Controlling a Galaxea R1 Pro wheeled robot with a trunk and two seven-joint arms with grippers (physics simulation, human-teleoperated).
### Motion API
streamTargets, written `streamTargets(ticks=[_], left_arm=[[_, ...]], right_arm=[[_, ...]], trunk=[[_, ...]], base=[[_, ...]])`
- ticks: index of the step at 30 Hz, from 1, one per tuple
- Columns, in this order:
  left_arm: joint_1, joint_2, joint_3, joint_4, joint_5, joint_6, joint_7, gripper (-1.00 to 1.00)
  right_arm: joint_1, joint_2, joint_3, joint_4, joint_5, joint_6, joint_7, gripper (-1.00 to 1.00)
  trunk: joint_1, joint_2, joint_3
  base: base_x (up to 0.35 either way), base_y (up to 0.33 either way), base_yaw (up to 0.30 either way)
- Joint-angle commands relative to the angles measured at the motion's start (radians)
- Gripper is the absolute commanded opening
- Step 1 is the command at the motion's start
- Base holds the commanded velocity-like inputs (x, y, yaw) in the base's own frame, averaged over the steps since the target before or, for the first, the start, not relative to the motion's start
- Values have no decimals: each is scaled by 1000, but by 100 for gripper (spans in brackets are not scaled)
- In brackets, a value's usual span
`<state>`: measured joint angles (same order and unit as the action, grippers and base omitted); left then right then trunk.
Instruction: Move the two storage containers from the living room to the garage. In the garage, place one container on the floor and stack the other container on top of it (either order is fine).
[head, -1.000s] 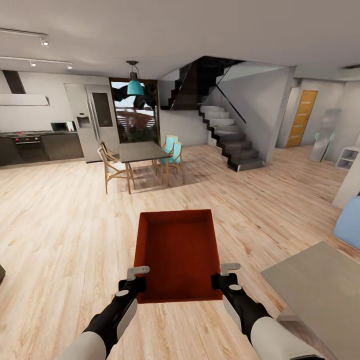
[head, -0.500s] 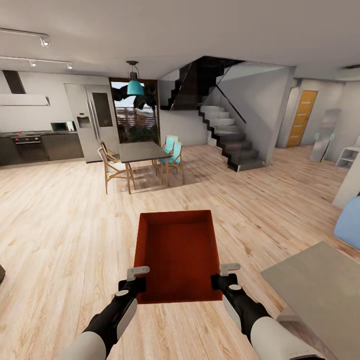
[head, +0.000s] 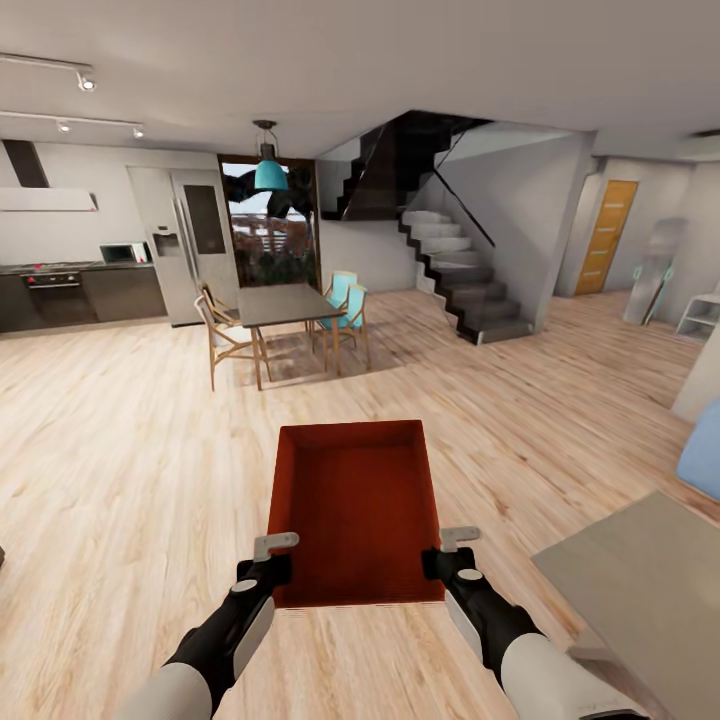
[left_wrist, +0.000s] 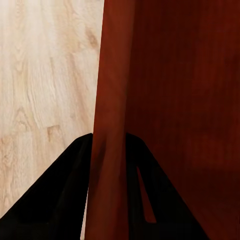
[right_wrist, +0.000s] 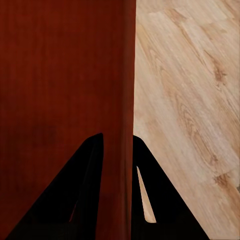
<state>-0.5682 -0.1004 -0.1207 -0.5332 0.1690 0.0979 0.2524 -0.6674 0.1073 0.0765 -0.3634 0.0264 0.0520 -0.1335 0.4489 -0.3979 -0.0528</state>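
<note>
Gripping one storage container (head: 358, 505) — left gripper (head: 272, 556), right gripper (head: 448, 549) — arms level.

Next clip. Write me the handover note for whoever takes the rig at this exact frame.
Left gripper: shut on the left wall of the orange-red rectangular open-top bin.
Right gripper: shut on the bin's right wall.
The bin is carried level in front of the trunk, above the light wood plank floor, and looks empty.
Done: one bin is picked up.
Left: carry it to the garage, set it down, then fetch and stack the second bin.
</note>
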Motion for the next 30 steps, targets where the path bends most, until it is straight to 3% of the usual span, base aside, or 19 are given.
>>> streamTargets(ticks=[1,15,22,30], left_arm=[[-1,-2,-7,-67,-11,-18,15,-100],[-1,-1,-6,-65,-9,-18,14,-100],[-1,1,21,-61,28,-18,13,-100],[-1,1,26,-59,35,-18,13,-100]], right_arm=[[0,31,11,3,1,6,-13,-100],[0,32,11,2,1,6,-14,-100],[0,32,11,2,1,6,-14,-100],[0,32,11,1,1,8,-14,-100]], trunk=[[1,-2,-2],[1,-2,-2],[1,-2,-2],[1,-2,-2]], base=[[316,82,0],[321,69,0],[323,5,0],[323,0,-40]])
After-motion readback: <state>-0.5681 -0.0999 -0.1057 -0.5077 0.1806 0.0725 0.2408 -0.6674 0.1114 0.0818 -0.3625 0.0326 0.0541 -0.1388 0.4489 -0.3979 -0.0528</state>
